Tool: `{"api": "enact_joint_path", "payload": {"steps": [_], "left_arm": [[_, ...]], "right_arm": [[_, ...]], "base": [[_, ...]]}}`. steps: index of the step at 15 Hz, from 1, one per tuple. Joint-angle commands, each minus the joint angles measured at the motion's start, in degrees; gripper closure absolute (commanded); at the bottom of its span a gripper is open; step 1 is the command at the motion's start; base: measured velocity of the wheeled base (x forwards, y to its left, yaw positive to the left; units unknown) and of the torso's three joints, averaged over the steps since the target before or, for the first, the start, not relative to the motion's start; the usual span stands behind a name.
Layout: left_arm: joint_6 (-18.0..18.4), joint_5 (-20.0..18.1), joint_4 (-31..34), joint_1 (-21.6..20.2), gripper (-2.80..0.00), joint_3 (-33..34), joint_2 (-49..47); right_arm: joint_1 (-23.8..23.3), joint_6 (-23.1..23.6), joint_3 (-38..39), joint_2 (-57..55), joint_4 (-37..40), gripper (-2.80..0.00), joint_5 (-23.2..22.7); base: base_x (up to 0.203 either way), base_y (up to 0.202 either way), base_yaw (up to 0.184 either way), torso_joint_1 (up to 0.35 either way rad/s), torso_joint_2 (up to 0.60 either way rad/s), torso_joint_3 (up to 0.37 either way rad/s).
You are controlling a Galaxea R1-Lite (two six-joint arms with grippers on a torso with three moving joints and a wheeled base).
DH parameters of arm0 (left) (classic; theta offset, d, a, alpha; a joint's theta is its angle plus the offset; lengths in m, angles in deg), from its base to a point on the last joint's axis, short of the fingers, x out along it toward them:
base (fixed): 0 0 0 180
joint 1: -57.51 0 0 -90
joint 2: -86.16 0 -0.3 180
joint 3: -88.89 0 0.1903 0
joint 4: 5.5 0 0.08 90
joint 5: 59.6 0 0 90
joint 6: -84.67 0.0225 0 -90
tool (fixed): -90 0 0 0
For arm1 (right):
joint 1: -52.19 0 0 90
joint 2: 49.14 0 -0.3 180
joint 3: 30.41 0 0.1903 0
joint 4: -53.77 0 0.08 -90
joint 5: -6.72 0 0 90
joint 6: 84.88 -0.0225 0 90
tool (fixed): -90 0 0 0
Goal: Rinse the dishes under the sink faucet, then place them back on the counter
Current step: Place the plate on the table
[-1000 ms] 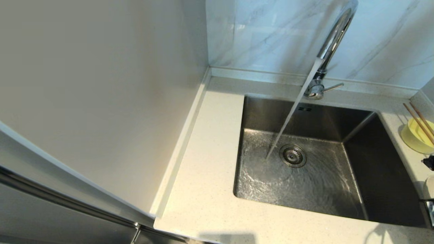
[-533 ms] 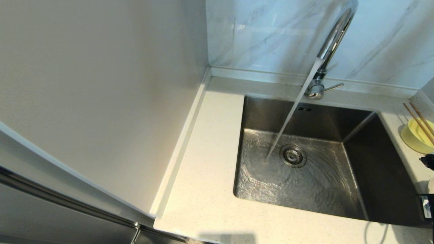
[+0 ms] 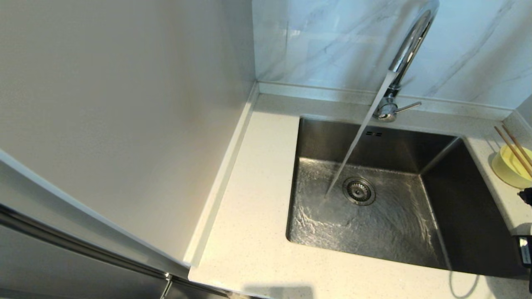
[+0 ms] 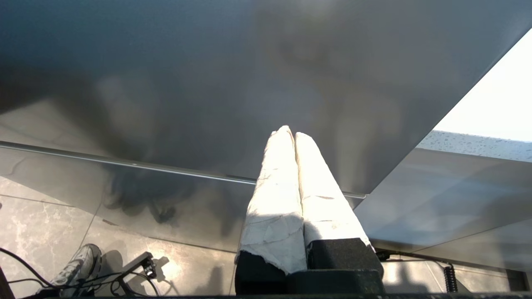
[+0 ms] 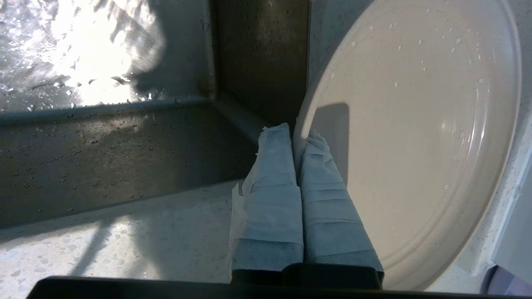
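The off-white plate [image 5: 415, 137], dotted with water drops, lies flat over the counter [image 5: 124, 236] at the sink's right edge. My right gripper [image 5: 297, 133] is shut on its rim, one finger above and one below. The pale-yellow bowl [image 3: 509, 166] sits on the counter at the far right, with the brown chopsticks [image 3: 513, 149] lying across it. Water runs from the chrome faucet [image 3: 409, 45] into the steel sink [image 3: 457, 199]. My left gripper [image 4: 289, 133] is shut on nothing, parked low in front of a dark cabinet.
A tall pale panel [image 3: 124, 104] walls off the counter's left side. A marble backsplash [image 3: 324, 41] rises behind the raised back edge. The drain [image 3: 358, 191] lies beside the stream. Only slivers of my right arm [image 3: 527, 196] show at the head view's right edge.
The bits of my right arm at the right edge have shifted slightly. Water keeps running and the ripples in the basin have changed.
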Motion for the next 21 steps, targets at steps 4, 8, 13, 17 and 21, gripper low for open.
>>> {"api": "enact_joint_path", "payload": {"steps": [4,8,13,17,21], "left_arm": [[0.00,-0.07,0.02,-0.01,0.00,0.00,0.00],[0.00,-0.06,0.02,-0.01,0.00,0.00,0.00],[0.00,-0.02,0.02,-0.01,0.00,0.00,0.00],[0.00,-0.07,0.02,-0.01,0.00,0.00,0.00],[0.00,0.00,0.02,-0.01,0.00,0.00,0.00]], "right_arm": [[-0.42,0.05,-0.17,-0.83,-0.05,0.00,0.09],[-1.39,0.23,-0.08,-1.26,-0.98,0.00,0.18],[-1.55,1.04,0.27,-1.88,-2.60,0.00,0.27],[-2.01,1.02,0.01,-1.97,-2.69,0.00,0.35],[-2.01,1.46,0.26,-1.97,-2.69,0.00,0.35]], "base": [[0.000,0.000,0.000,0.000,0.00,0.000],[0.000,0.000,0.000,0.000,0.00,0.000],[0.000,0.000,0.000,0.000,0.00,0.000],[0.000,0.000,0.000,0.000,0.00,0.000],[0.000,0.000,0.000,0.000,0.00,0.000]]}}
